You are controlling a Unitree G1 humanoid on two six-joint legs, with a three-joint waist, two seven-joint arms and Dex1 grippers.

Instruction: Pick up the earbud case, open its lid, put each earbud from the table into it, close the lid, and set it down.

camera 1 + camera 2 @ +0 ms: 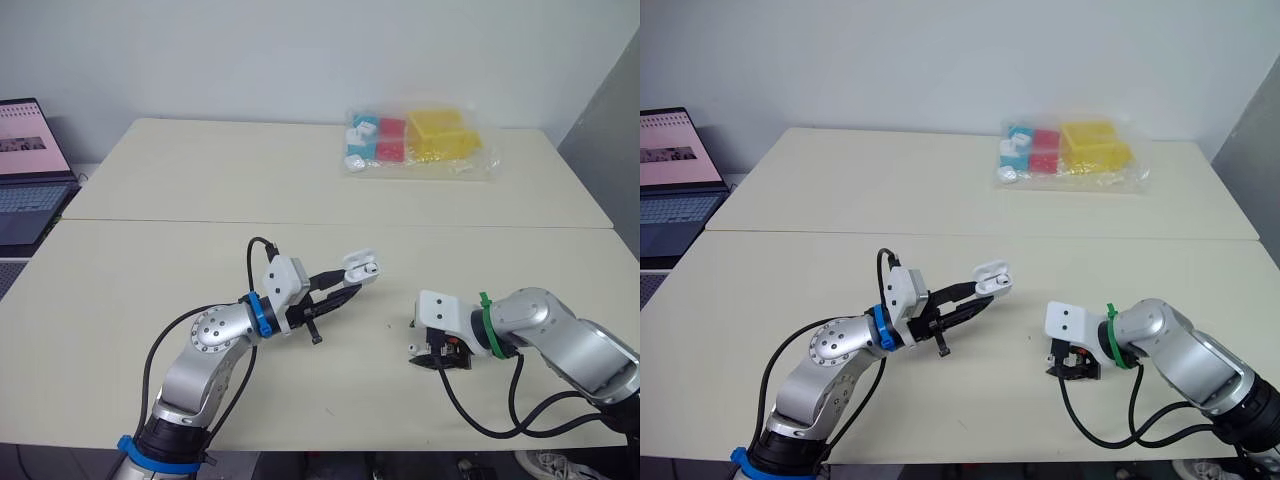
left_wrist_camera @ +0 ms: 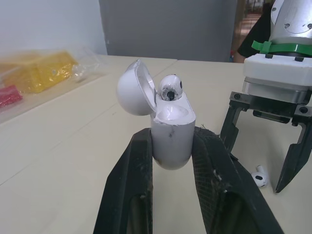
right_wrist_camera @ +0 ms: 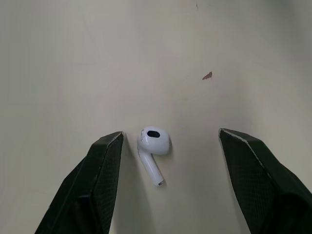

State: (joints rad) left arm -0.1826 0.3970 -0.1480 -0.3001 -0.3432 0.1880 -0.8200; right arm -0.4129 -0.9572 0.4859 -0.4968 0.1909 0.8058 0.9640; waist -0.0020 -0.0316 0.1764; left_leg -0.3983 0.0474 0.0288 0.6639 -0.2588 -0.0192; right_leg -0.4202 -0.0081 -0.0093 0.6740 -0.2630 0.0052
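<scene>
We see a pale counter [image 1: 200, 170] made of two tops butted together, with a seam running across between them. Near its far edge lies a clear plastic bag [image 1: 470, 160] holding yellow [image 1: 440, 130], red [image 1: 390, 140] and cyan blocks [image 1: 362, 125]. Beyond the counter's left edge an open laptop [image 1: 30, 170] stands with its screen lit. A small brown speck [image 3: 207, 75] marks the surface.

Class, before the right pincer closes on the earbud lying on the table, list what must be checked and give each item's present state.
1. The left pincer grips the earbud case: ok.
2. The lid is open: ok.
3. The first earbud sits in the case: ok.
4. The right pincer is open astride the loose earbud: ok.
5. The loose earbud is centred in the right pincer: not ok, it lies nearer one side.
</scene>
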